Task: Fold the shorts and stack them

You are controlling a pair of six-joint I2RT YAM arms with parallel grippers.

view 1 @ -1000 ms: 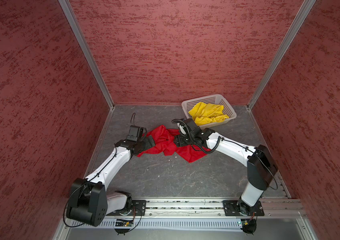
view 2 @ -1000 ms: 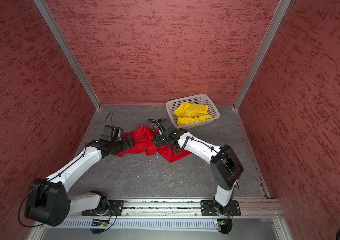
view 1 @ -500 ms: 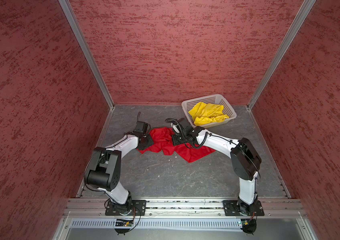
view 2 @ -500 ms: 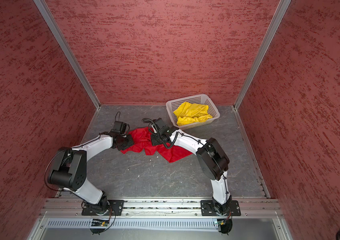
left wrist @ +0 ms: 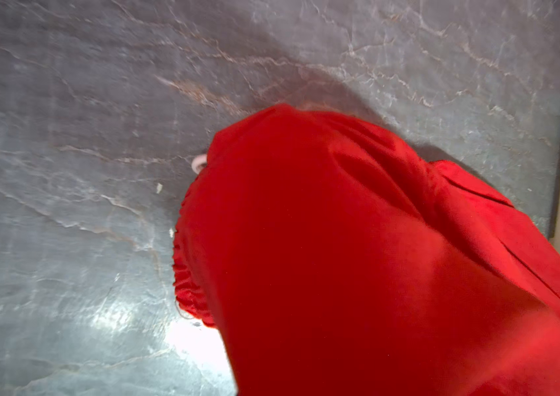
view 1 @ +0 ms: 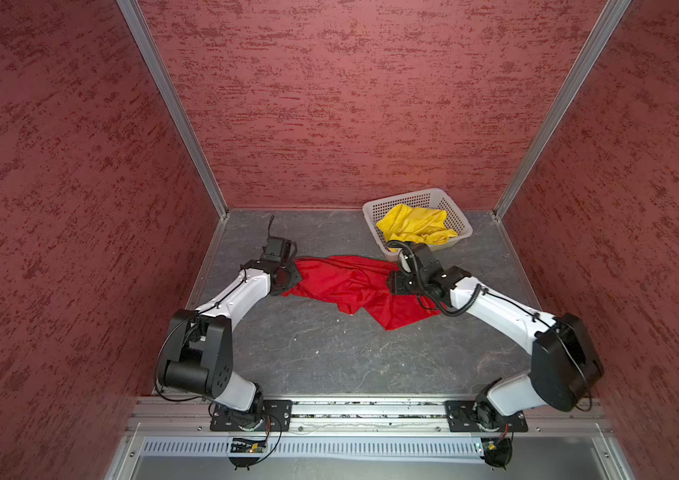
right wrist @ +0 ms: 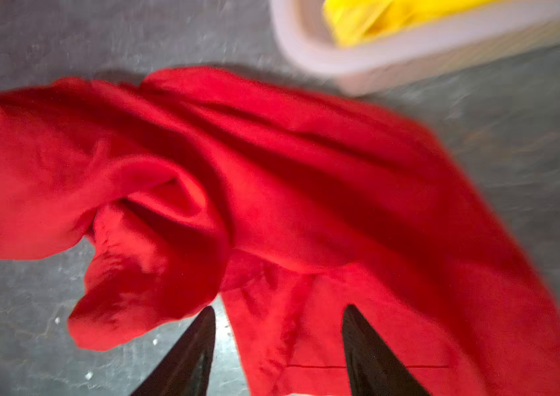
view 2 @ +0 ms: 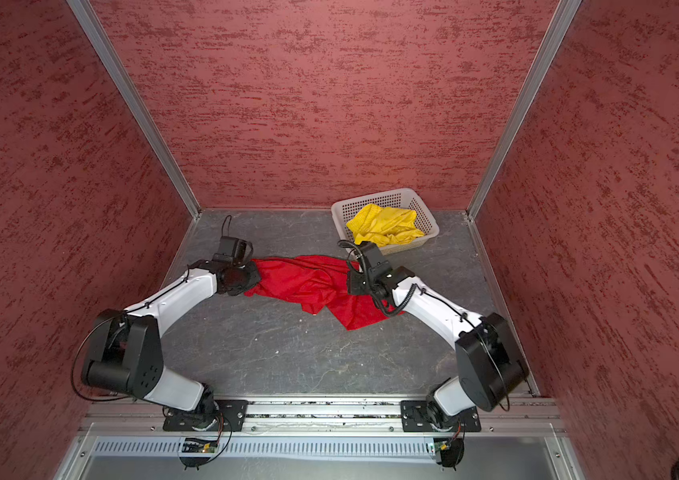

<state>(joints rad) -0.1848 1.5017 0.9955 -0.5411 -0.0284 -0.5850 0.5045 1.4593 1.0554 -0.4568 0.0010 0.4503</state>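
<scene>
Two right fingers (right wrist: 186,356) apart, red shorts (right wrist: 306,192) between them.

The left gripper (view 1: 291,277) has clamped onto the red shorts (view 1: 346,284) (at their edge); the right gripper (right wrist: 280,310) reopened.

Both top views are bright, sharp and evenly lit from above. In the left wrist view, white glare burns on the grey surface (left wrist: 189,343) beside the red shorts (left wrist: 340,257), which are close and out of focus. The right wrist view is blurred throughout, worst at the basket (right wrist: 340,58).
</scene>
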